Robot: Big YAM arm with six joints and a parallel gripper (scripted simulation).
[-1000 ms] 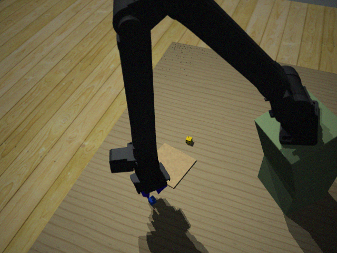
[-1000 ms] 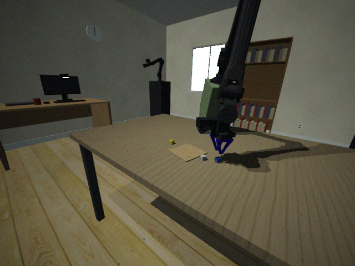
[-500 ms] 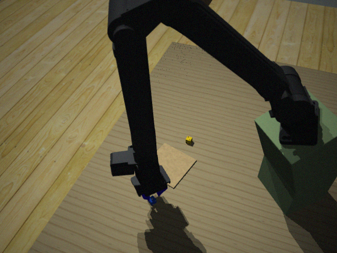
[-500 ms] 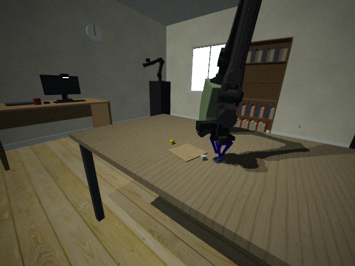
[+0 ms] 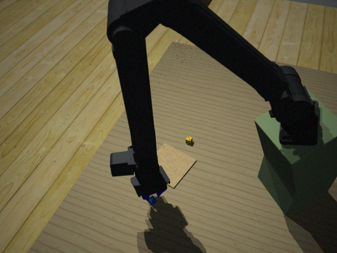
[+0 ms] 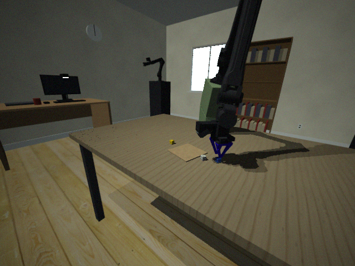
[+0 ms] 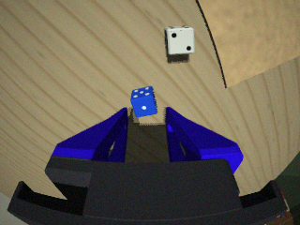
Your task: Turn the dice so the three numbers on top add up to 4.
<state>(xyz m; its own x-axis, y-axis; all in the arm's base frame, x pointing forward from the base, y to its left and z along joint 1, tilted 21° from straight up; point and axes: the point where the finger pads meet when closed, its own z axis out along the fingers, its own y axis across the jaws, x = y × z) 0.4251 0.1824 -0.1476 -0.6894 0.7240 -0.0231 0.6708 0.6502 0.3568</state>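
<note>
A small blue die (image 5: 152,200) lies on the table a little off the mat's near corner. My gripper (image 5: 152,196) stands straight above it, fingers pointing down, partly open, with the die right at the fingertips. In the wrist view the blue die (image 7: 142,101) sits just ahead of the two blue fingers, not clamped. A white die (image 7: 180,40) lies on the table beside the mat's edge (image 7: 262,19); the arm hides it in the top view. A yellow die (image 5: 188,139) lies on the table past the mat's far corner. The tan mat (image 5: 175,163) lies flat with no dice on it.
The arm's green pedestal (image 5: 296,152) stands at the table's right side. The table's left edge runs well to the left of the gripper. From the side, the white die (image 6: 203,157) and the blue die (image 6: 217,159) lie close together by the mat (image 6: 187,151).
</note>
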